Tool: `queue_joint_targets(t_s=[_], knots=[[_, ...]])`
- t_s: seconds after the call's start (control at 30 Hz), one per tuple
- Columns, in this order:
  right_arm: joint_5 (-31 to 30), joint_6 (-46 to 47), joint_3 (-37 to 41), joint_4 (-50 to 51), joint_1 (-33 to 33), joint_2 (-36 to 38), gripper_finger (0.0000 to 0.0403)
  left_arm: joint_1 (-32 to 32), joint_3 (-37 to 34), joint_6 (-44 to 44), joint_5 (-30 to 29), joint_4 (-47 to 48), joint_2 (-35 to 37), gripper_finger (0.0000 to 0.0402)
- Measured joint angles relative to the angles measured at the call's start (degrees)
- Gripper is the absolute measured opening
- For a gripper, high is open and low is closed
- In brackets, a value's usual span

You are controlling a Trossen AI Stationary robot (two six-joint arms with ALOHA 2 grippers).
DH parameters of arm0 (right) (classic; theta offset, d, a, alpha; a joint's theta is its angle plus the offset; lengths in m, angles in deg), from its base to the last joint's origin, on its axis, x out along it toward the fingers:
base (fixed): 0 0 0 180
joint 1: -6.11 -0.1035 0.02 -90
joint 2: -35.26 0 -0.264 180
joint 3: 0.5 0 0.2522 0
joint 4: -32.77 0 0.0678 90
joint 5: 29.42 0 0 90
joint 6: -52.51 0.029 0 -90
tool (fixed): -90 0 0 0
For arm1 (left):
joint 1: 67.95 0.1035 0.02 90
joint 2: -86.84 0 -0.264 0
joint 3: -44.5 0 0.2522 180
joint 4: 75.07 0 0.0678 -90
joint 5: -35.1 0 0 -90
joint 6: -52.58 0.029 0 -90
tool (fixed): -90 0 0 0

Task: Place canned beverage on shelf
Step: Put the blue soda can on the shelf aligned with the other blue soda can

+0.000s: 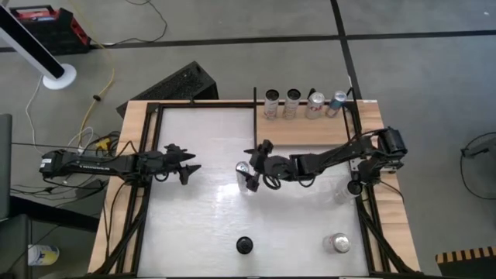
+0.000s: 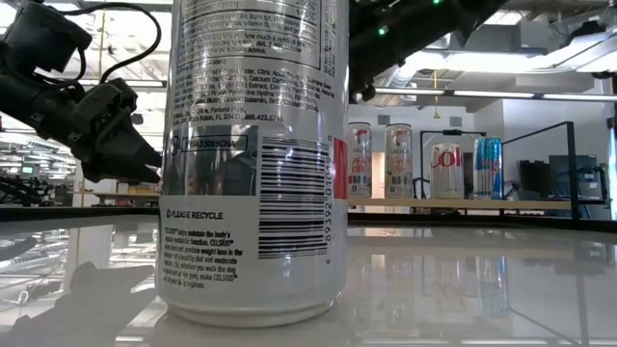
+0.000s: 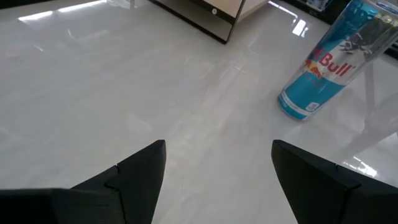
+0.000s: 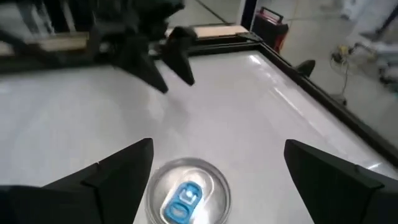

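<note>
A blue canned beverage (image 1: 243, 171) stands upright on its base near the middle of the white table (image 1: 201, 209). Its top (image 4: 186, 196) carries a blue tab. My right gripper (image 4: 219, 149) reaches in from the table's right and is open. Its fingers stand on either side of the can's top, apart from it. The left wrist view shows the same can (image 3: 320, 68). My left gripper (image 1: 190, 167) waits open to the can's left, low over the table, with nothing between its fingers (image 3: 219, 146). The light-wood shelf (image 1: 310, 130) lies at the far right.
Several cans (image 1: 304, 103) stand in a row along the shelf's far edge. A tall silver can (image 2: 255, 164) stands close to the table's near edge, seen from above as a dark top (image 1: 245, 246). Another silver can (image 1: 339, 244) stands at the near right.
</note>
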Motion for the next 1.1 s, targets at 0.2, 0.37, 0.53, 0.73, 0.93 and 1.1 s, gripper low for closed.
queue_joint_targets(t_s=[0.2,0.37,0.53,0.73,0.93,1.1], knots=[[-2.52,9.38,-0.22,0.11,-2.15,0.02,0.0385,0.0,0.02,0.0,0.1,0.07,0.0,0.0277],[-6.65,9.39,-0.19,0.12,-4.5,0.04,0.0384,0.0,0.02,0.0,0.15,0.11,0.0,0.0277],[-6.86,9.22,-0.19,1.44,-5.17,0.04,0.0384,0.0,0.02,0.0,0.15,0.15,0.0,0.0277],[-6.84,9.2,-0.19,1.48,-5.32,0.04,0.0384,0.0,0.02,0.0,0.15,0.17,0.0,0.0277],[-6.84,8.59,-0.17,1.47,-5.26,0.04,0.0384,0.0,0.02,0.0,0.15,0.2,0.0,0.0277],[-6.82,8.61,-0.17,1.32,-4.87,0.04,0.0384,0.0,0.02,0.02,0.15,0.21,0.0,0.0277]])
